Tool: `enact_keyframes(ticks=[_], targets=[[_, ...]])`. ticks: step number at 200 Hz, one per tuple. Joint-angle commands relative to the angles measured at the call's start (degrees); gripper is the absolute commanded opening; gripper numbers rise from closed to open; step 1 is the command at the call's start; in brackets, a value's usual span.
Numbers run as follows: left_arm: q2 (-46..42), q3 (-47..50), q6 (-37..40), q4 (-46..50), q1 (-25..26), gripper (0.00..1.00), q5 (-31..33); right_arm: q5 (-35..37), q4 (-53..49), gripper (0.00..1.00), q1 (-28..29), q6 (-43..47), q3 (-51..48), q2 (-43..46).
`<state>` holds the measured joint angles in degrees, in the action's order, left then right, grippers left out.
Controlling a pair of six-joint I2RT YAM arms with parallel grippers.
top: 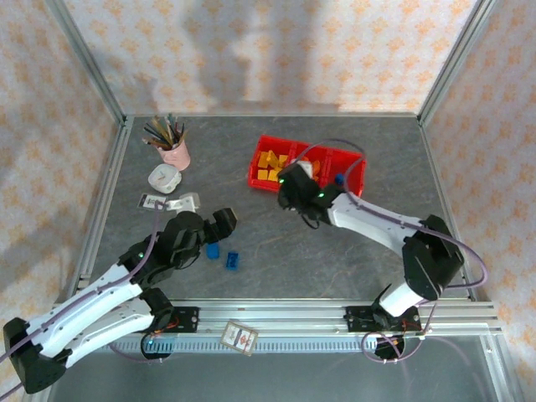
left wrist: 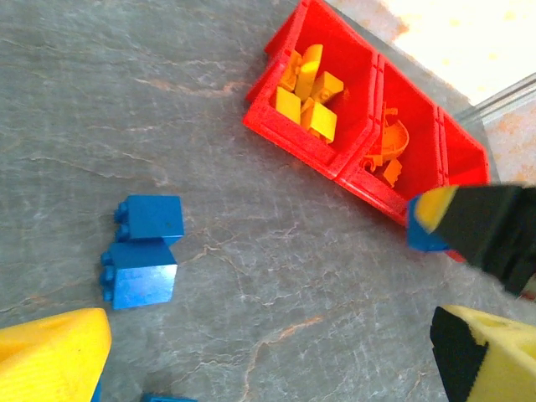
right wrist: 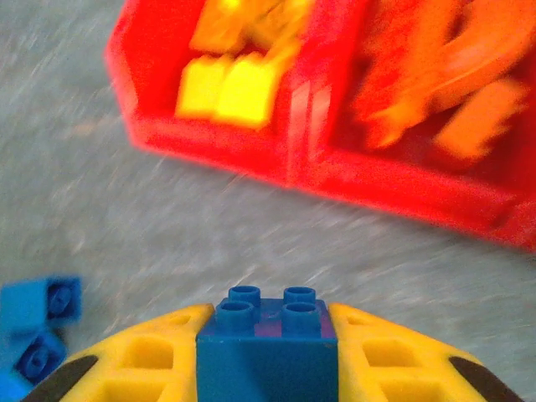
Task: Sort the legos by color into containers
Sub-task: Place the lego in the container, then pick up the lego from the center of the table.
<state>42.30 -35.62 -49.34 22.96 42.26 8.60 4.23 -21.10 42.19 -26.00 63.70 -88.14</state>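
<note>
Right wrist: right gripper (right wrist: 268, 356) clamps a blue brick (right wrist: 266, 331), yellow legos (left wrist: 306, 92) and orange legos (left wrist: 385, 151) binned, other blue bricks (left wrist: 142, 260) loose; left wrist: left gripper (left wrist: 268, 368) jaws apart.

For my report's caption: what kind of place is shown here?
Probably a robot test cell, not a home: metal frame posts hold patterned backdrop walls, and a left arm and a right arm are bolted to a rail at the grey table edge.

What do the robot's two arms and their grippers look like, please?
The left arm and right arm have white links with black joints and thin purple-grey cables looping alongside. The fingers are black with yellow plastic pads.
</note>
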Motion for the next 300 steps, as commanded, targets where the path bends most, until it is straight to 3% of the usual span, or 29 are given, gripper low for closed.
enact_keyframes(ticks=[1, 27, 60, 117, 134, 175, 194, 245, 300], targets=[[2.94, -2.72, 2.77, -6.31, -0.56, 0.99, -3.11, 4.59, -1.29, 0.29, -5.14, -0.65, -1.21, 3.26], [7.54, -3.96, 3.55, -9.61, -0.69, 0.99, -5.36, 8.67, -0.2, 0.29, -12.09, -0.31, -1.05, 3.66], [12.0, -5.39, 4.16, -14.16, -0.86, 0.99, -7.69, 8.51, 2.45, 0.29, -19.57, 1.11, 0.16, 0.77], [17.43, -7.81, 5.48, -15.71, -1.21, 0.99, -10.35, 2.04, 4.63, 0.29, -25.98, 3.97, 3.83, -8.73], [17.55, -7.61, 5.4, -15.93, -1.22, 0.99, -10.62, 1.42, 4.32, 0.32, -26.19, 4.45, 4.95, -10.06], [16.54, -7.6, 5.74, -15.31, -1.44, 0.99, -9.97, 1.82, 4.01, 0.54, -26.15, 5.29, 5.21, -8.02], [16.22, -7.54, 5.84, -15.23, -1.65, 0.99, -9.74, 0.66, 3.81, 0.59, -26.12, 5.58, 4.91, -6.43], [14.8, -6.6, 5.84, -14.02, -2.09, 0.99, -9.0, -1.13, 2.59, 0.66, -23.26, 5.68, 3.28, -1.44], [9.69, -3.74, 5.05, -10.56, -2.8, 0.99, -7.16, -2.34, 0.96, 0.71, -13.77, 4.93, 0.99, 2.04]])
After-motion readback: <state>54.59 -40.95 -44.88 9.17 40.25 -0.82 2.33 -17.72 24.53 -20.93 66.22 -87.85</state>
